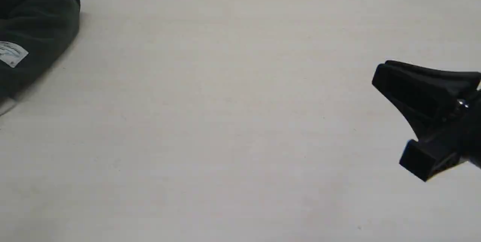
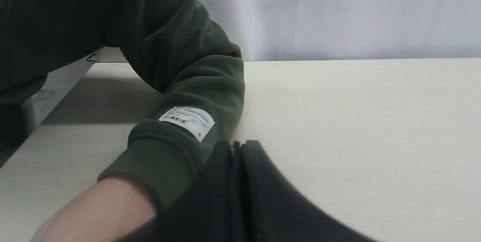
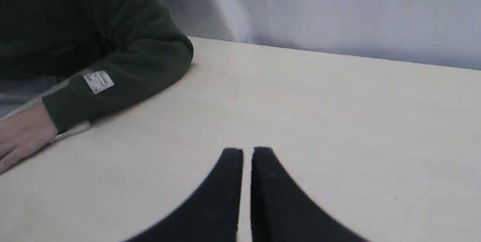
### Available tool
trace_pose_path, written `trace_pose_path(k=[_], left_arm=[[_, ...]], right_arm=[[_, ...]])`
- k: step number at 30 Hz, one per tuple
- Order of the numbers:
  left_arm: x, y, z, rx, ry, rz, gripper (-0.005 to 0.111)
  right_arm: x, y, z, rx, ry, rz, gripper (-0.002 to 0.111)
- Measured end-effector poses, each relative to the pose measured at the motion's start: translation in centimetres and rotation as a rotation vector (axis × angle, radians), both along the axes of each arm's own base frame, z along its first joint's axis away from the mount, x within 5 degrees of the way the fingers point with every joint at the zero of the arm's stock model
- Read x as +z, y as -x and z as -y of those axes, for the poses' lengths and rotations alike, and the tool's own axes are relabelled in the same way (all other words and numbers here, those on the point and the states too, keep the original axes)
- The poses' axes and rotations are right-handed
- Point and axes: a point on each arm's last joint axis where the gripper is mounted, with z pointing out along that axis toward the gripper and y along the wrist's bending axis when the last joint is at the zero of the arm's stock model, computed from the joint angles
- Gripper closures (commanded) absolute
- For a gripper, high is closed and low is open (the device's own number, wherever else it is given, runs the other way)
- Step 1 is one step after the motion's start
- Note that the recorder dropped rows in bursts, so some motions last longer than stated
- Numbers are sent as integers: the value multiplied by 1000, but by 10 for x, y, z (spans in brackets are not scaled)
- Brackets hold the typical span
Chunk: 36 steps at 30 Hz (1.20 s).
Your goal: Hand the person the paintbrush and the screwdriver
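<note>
Over at ten o'clock in the exterior view, the person point(image 1: 37, 27) leans a dark green sleeve on the pale table point(image 1: 225, 121), white label point(image 1: 13, 54) showing and bare hand point(image 3: 22, 136) flat near the edge. The left gripper point(image 2: 237, 145) hangs just beside that sleeve's cuff, jaws pressed together on nothing. Out at three o'clock, the right gripper point(image 3: 247, 151) sits high over the table, jaws together too and gripping nothing.

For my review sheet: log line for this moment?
left pincer shut, empty | right pincer shut, empty | person's dark-green-sleeved forearm on pale tabletop | no tools visible
</note>
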Motion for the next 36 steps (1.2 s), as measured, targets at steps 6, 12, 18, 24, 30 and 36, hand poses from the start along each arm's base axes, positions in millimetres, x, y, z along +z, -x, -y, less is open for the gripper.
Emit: trace_pose_path(k=[6, 12, 18, 24, 30, 36], left_arm=[[0, 0, 0, 0, 0, 0, 107], [0, 0, 0, 0, 0, 0, 107], [0, 0, 0, 0, 0, 0, 107], [0, 0, 0, 0, 0, 0, 107], [0, 0, 0, 0, 0, 0, 107], [0, 0, 0, 0, 0, 0, 107]], right_arm=[[-18, 18, 14, -14, -92, 140, 104], [-25, 31, 23, -18, -151, 232, 104], [-27, 39, 29, -17, -155, 307, 104], [-25, 47, 34, -18, -129, 409, 104], [-22, 52, 37, -21, -98, 487, 104], [-23, 56, 39, -19, -41, 528, 104]])
